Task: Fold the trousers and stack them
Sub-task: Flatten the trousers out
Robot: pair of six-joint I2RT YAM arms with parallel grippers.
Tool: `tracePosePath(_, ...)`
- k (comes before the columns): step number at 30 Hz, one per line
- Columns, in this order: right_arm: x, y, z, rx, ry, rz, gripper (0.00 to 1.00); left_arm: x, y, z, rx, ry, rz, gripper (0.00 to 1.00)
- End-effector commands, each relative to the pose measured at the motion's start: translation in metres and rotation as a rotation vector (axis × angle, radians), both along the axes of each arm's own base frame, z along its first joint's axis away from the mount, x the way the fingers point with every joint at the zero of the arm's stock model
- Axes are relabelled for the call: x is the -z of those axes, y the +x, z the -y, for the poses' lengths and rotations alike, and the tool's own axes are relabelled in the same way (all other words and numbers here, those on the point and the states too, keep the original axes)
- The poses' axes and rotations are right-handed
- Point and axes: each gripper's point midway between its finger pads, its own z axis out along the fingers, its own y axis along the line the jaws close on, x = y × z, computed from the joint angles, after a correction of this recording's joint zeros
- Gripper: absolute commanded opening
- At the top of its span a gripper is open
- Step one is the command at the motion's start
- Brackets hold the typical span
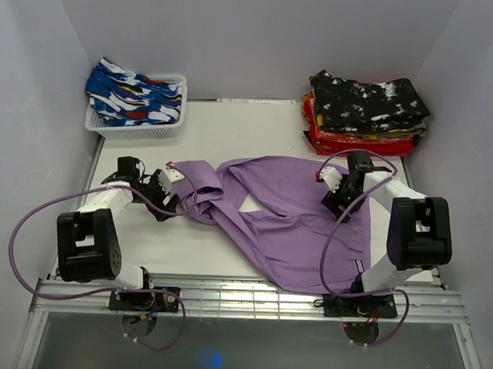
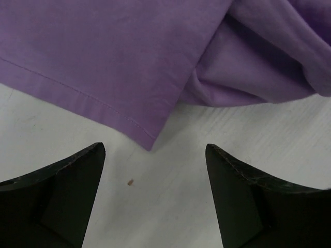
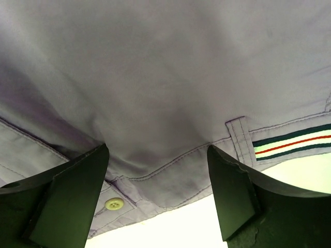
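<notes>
A white table (image 1: 187, 255) stands inside pale grey walls (image 1: 251, 39), with a slotted metal rail (image 1: 251, 298) along its near edge where both black-and-white arms are bolted. Purple cables (image 1: 22, 225) loop from the arm bases.

Just beyond the rail lies the pair of purple cotton trousers (image 1: 286, 218). It is spread unfolded across the middle of the table, with its wider part reaching the near edge on the right and a bunched, creased leg running out to the left.

The left gripper (image 1: 175, 196) sits low at that left end. In its wrist view its jaws stand wide apart and grasp nothing. Bare table shows between them, marked by a small brown speck (image 2: 130, 181), and the stitched hem corner (image 2: 147, 142) lies flat just ahead of the fingertips.

The right gripper (image 1: 336, 205) is at the right side of the trousers, on the waistband. Its black fingers (image 3: 67, 196) are also spread, and the cloth lies across the gap without being pinched. A pale button (image 3: 114, 203), a belt loop (image 3: 239, 139) and a striped lining tape (image 3: 289, 143) show there.

At the far left corner a white plastic basket (image 1: 139, 130) holds blue patterned fabric (image 1: 132, 95). At the far right sits a stack of folded garments (image 1: 345, 141), with a black floral piece (image 1: 367, 98) on top.
</notes>
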Motion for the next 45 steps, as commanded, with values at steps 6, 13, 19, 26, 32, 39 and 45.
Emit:
tracePosePath(6,0.005,-0.002,-0.007,0.009,0.035,-0.058,0.83,0.005,0.054,0.002,-0.017,0.014,0.091,0.77)
tracePosePath(13,0.009,-0.001,-0.003,0.008,0.015,-0.057,0.82,0.01,0.066,0.001,-0.034,0.013,0.085,0.28)
tracePosePath(19,0.014,0.007,0.017,0.041,-0.083,-0.038,0.81,-0.036,0.05,-0.02,-0.067,0.044,0.077,0.0)
tracePosePath(26,0.017,0.004,0.03,0.049,-0.134,-0.029,0.82,-0.067,0.004,-0.165,-0.233,0.3,0.11,0.0)
tracePosePath(32,0.016,0.0,0.043,0.042,-0.166,-0.027,0.82,-0.059,-0.044,-0.259,-0.357,0.444,0.046,0.0)
tracePosePath(39,0.01,0.002,0.057,0.041,-0.194,-0.012,0.83,-0.023,-0.085,-0.3,-0.382,0.544,-0.088,0.0)
tracePosePath(45,0.007,-0.009,0.084,0.062,-0.23,-0.015,0.83,-0.014,-0.099,-0.317,-0.379,0.61,-0.101,0.0)
